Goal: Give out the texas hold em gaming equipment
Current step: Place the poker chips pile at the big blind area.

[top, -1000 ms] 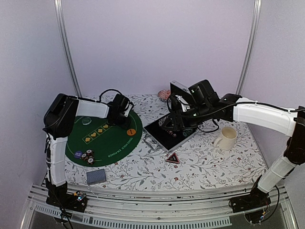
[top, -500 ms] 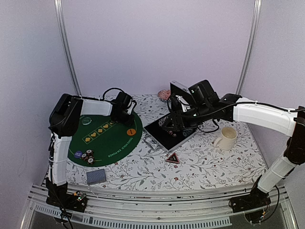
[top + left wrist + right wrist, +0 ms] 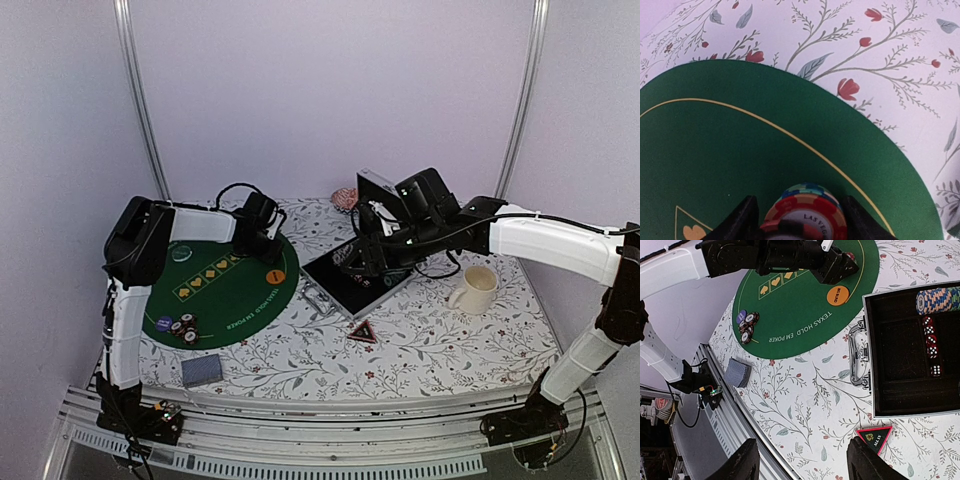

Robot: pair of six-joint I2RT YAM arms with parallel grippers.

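An open case (image 3: 875,357) lies on the table (image 3: 430,345), right of a round green mat (image 3: 218,290). In its black lining a chip row (image 3: 939,299) is laid on edge at the far side, and red dice (image 3: 930,347) are lined up just beside it. A cream mug (image 3: 476,290) is stood right of the case; whether anything is in it cannot be told.

The left gripper (image 3: 799,220) is set low over the far right edge of the mat, its fingers (image 3: 742,220) open on both sides of a small stack (image 3: 807,210) of striped chips, which sits loosely between them just inside the mat's yellow line.

The right gripper (image 3: 802,465) is held above the case with its fingers (image 3: 742,460) spread wide and nothing between them.

An orange button (image 3: 275,276) is placed on the mat near the left gripper. A chip pile (image 3: 181,326) is found at the mat's near left edge, well apart from both grippers. A deck (image 3: 201,371) is laid back-up on the table, just near of the mat.
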